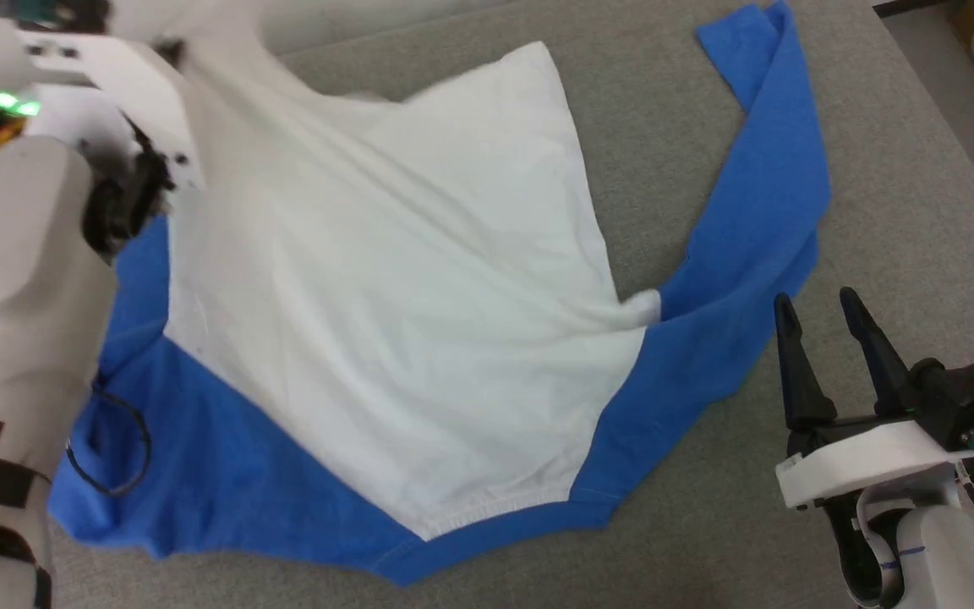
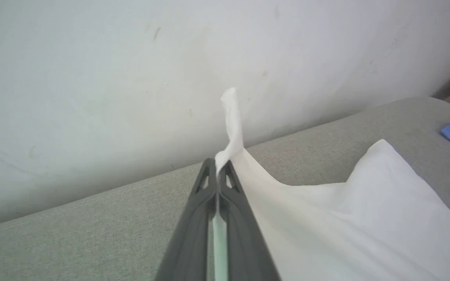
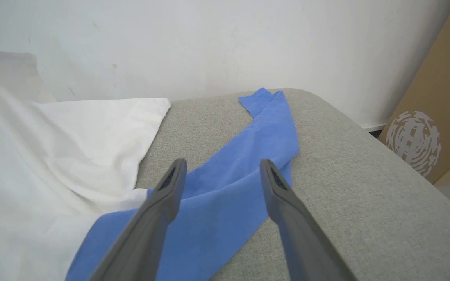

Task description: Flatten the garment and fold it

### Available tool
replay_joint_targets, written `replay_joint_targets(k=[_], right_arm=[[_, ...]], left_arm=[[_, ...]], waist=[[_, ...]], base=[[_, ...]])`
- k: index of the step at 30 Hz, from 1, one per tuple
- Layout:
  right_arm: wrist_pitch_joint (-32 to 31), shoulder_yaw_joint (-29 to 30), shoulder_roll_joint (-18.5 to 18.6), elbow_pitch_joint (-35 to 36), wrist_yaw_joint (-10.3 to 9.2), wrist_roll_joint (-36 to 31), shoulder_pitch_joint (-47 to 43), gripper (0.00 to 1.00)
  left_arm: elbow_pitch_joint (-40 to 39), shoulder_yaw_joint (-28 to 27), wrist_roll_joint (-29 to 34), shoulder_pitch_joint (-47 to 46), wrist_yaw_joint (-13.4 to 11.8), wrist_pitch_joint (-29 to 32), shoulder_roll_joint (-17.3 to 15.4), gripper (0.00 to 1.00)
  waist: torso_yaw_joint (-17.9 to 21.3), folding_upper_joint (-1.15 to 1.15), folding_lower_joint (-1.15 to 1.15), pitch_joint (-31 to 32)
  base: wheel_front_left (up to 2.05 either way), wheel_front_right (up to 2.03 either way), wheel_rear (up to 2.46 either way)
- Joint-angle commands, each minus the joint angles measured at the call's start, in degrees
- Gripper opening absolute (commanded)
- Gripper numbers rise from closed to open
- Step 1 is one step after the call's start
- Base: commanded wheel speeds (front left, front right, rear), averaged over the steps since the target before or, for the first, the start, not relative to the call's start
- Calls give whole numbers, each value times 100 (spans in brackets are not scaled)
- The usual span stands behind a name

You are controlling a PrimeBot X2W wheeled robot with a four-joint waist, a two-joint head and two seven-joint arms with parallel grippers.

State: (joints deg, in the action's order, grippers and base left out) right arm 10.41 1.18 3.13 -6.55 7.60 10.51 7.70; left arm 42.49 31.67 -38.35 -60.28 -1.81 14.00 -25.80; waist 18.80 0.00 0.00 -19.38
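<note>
Garment [image 1: 385, 279] lies spread on the grey table [image 1: 893, 169], white panel uppermost, blue sides creased. Left gripper [image 2: 219, 166] fingers are pinched on a white edge, holding it raised. Right gripper [image 1: 816, 298] fingers stand apart, empty, just beside the blue side. Cardboard box [image 3: 432, 117] bears a pale round emblem [image 3: 412, 142], too blurred to read.

**Right side open, left crowded**

Bare desk [image 1: 893, 152] lies open right of the shirt [image 1: 419, 313], around the right gripper [image 1: 817, 298], and in a wedge between the shirt's body and its blue sleeve [image 1: 779, 169]. The wall [image 3: 209, 39] closes the far edge. A cardboard box [image 3: 432, 117] stands past the right corner. The left arm [image 1: 22, 271] overhangs the shirt's left side.
</note>
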Motion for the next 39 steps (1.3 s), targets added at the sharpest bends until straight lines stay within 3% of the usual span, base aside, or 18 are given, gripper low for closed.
replay_joint_targets(k=[1, 4, 5, 6, 10, 17, 21, 24, 31, 35, 39], right_arm=[[-44, -20, -24, 5, -11, -56, 51, 100], [-97, -39, -24, -23, -11, -82, 40, 100], [-122, -54, -24, -40, -11, -83, 38, 100], [-141, -67, -24, -54, -11, -88, 38, 100], [-173, -66, -24, -92, -11, -101, 35, 100], [-385, 20, -25, -128, -11, -236, -43, 100], [-684, 75, -20, -77, -11, -359, -213, 100], [-1030, 66, 31, 6, -11, -377, -405, 100], [-2327, 78, 192, 261, -11, -197, -947, 100], [-3095, 251, 184, 403, -11, -40, -1191, 100], [-3599, 464, 116, 433, -11, 167, -1215, 100]], left_arm=[[144, -96, 106, -97, -208, -328, -79, 0], [408, -115, 223, -82, -391, -699, -102, 0], [493, -65, 247, -38, -343, -745, -82, 31], [580, -49, 238, 5, -316, -793, -46, 100], [745, 2, 205, 103, -143, -1026, 96, 100], [721, -34, 240, 267, 178, -2411, 255, 100], [397, -86, 344, 601, 189, -2834, 242, 100], [-266, -293, 451, 1132, 40, -2892, 193, 100], [-2696, -1191, 999, 3524, -705, -2898, 155, 100], [-3733, -1546, 1370, 4856, -1018, -2899, 352, 100], [-4265, -1681, 1707, 5738, -1107, -2899, 641, 100]], waist=[[-40, 0, 0, 8], [-71, 0, 0, -6], [-80, 0, 0, -10], [-92, 0, 0, -13], [-162, 0, 0, 8], [-442, 0, 0, 389], [-686, 0, 0, 728], [-901, 0, 0, 966], [-1368, 0, 0, 1359], [-1633, 0, 0, 1451], [-1893, 0, 0, 1503]], base=[[0, 0, 0], [0, 0, 0], [0, 0, 0], [0, 0, 0], [0, 0, 0], [0, 0, 0], [0, 0, 0], [0, 0, 0], [0, 0, 0], [0, 0, 0], [0, 0, 0]])
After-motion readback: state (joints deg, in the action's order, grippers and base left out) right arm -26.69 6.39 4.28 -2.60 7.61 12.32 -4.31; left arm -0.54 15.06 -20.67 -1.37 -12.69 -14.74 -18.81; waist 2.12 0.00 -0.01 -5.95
